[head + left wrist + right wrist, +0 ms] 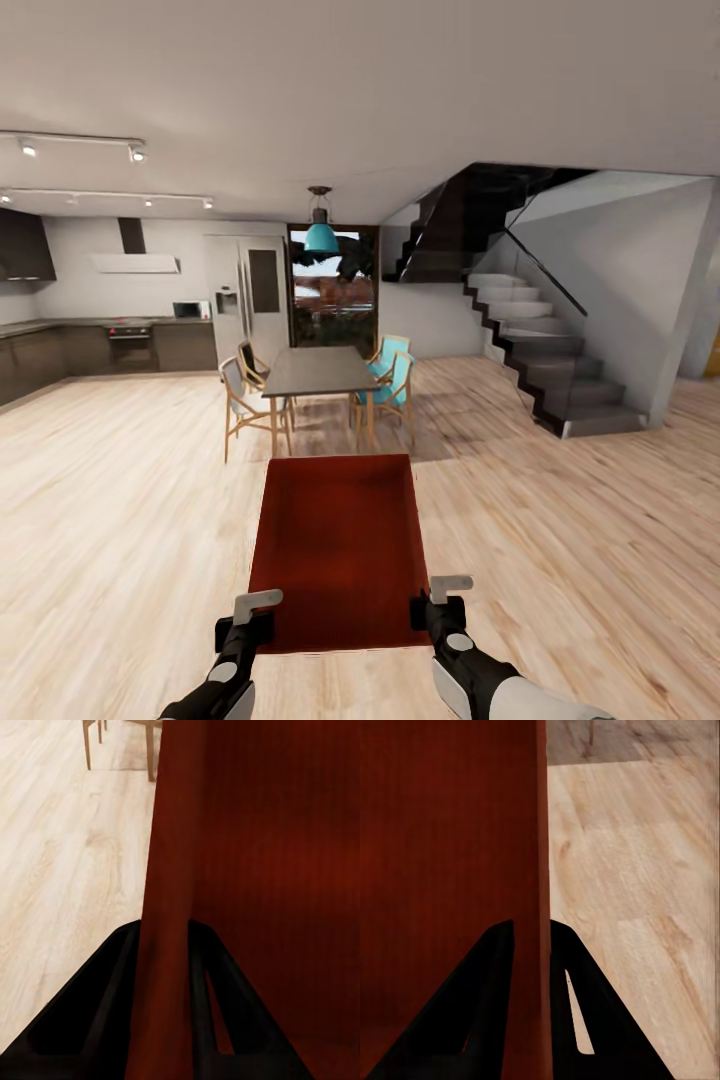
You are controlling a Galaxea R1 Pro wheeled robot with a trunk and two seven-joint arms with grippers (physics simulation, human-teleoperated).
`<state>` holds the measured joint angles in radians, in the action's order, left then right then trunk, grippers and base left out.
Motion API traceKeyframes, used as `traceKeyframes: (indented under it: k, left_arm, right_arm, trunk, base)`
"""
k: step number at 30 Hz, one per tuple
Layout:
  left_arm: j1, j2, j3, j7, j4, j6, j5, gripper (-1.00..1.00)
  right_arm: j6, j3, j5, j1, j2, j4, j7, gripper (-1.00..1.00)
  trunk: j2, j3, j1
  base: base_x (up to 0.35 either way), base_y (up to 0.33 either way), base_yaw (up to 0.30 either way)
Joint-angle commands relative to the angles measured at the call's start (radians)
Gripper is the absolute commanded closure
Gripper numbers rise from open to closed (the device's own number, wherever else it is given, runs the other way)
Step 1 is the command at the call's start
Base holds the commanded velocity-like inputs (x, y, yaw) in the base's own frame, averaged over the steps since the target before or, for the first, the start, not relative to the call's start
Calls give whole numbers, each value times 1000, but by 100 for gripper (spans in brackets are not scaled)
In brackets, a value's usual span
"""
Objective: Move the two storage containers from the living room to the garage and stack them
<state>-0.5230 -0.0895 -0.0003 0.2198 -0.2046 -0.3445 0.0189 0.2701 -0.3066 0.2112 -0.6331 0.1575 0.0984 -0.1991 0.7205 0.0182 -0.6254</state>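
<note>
One red bin [340, 545] is held up in front of the robot, above the light wood floor [120, 520]. It is held by both arms at once. The left gripper [250, 625] is clamped on the bin's left side wall, close to the near corner. The right gripper [440, 605] is clamped on the right side wall, close to the other near corner. In the left wrist view, the thin red wall [165, 907] is seen running between the two black fingers [97, 1020], one finger on each side of it. The same is seen in the right wrist view, where the wall [540, 870] is squeezed between the dark fingers [472, 1012].

The bin's long side is pointed straight away from the robot, toward the dining table [318, 372]. The open top is turned up, so the inside can be looked into. Each arm is just as near to the bin as the other, so the weight seems to be shared evenly.

The room seen here is a big open one with a kitchen [110, 340], chairs [245, 400] and a staircase [540, 350]. A dark grey floor and a red car are not seen, so the garage has probably not been reached yet. The bin must likely be carried on, kept level between the two arms, and turned away from the table so nothing is bumped. Where the second bin is cannot be told.
</note>
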Motion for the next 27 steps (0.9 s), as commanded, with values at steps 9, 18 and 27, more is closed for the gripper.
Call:
traceKeyframes:
  k: [9,18,27]
  left_arm:
    - [-2,-1,31,0,-6,2,-20,100]
    - [-2,-2,32,1,-4,4,-20,100]
    - [-2,-1,31,1,-5,2,-20,100]
  right_arm:
    - [0,11,10,-1,1,-2,4,100]
    - [0,11,10,0,1,-2,4,100]
    - [0,10,8,-1,1,-2,6,100]
  trunk:
    - [2,-2,-1]
    - [2,-5,-1]
    - [2,-6,-1]
  base:
    - [321,0,-239]
    - [322,0,-174]
    - [323,0,-5]
